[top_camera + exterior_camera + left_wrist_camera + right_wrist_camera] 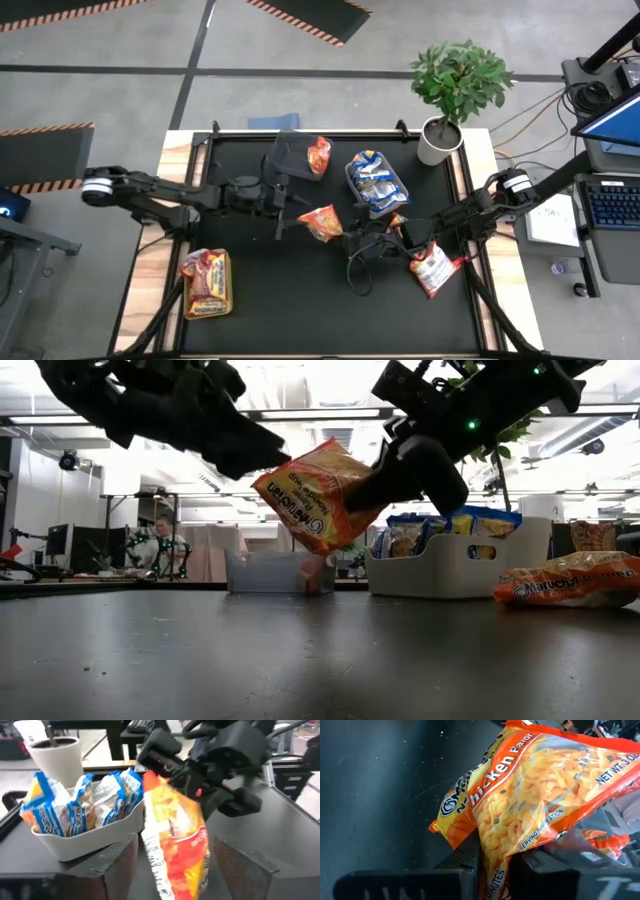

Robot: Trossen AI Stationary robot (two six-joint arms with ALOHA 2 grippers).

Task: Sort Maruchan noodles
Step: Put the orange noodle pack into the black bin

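Overhead, table-level, two close wrist views; all share orange packet (321, 222).

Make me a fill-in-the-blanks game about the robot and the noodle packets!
1. The right gripper is holding an ____ noodle packet in the air.
2. The white bin holds the ____-and-yellow packets.
3. The left gripper's fingers are ____, with the packet hanging between them.

Missing words: orange; blue; open

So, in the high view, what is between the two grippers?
The orange noodle packet, gripped by the right gripper; the left gripper stands open beside it.
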